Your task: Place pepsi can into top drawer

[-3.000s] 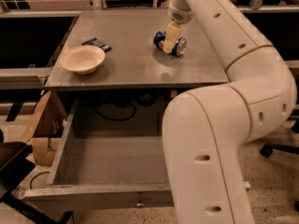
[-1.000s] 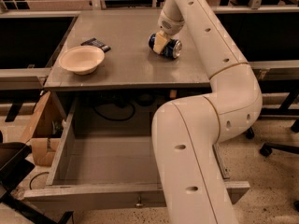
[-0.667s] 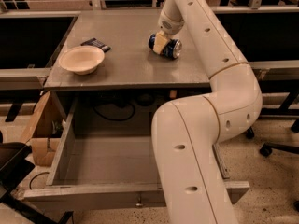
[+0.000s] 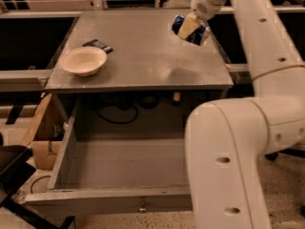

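Camera view: pincer (image 4: 189,27) pinching pepsi can (image 4: 200,34) mid-body over table (image 4: 143,56) (likely light, slick, thin-walled; squeeze gently).

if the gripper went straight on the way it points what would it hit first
The gripper, holding the pepsi can at back right, points down: probably the desk top, though its height above is unclear.
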{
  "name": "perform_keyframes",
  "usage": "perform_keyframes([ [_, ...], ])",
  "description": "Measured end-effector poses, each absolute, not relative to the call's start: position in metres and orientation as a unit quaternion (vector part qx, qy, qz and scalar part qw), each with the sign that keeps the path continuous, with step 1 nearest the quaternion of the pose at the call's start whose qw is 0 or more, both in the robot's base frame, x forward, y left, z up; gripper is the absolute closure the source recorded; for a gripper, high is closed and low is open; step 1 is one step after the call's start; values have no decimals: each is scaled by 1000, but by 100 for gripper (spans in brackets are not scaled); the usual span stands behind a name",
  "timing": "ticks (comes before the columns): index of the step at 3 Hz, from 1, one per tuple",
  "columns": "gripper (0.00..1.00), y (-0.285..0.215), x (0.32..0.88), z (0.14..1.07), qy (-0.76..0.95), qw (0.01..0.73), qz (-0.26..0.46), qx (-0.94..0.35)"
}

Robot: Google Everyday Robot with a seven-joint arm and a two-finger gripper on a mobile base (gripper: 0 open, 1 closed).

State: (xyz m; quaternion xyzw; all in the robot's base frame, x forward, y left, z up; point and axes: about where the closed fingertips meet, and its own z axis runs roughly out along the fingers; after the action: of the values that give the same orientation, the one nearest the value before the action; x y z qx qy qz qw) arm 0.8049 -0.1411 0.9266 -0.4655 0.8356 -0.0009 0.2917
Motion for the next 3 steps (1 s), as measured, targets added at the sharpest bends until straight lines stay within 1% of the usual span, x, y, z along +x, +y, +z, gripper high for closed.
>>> perform_keyframes([
  [1, 100, -181, 772, 958, 835, 320, 30, -446],
  [2, 100, -229, 709, 1020, 826, 395, 65, -396],
  [3, 100, -231, 656, 1080, 791, 480, 96, -368],
])
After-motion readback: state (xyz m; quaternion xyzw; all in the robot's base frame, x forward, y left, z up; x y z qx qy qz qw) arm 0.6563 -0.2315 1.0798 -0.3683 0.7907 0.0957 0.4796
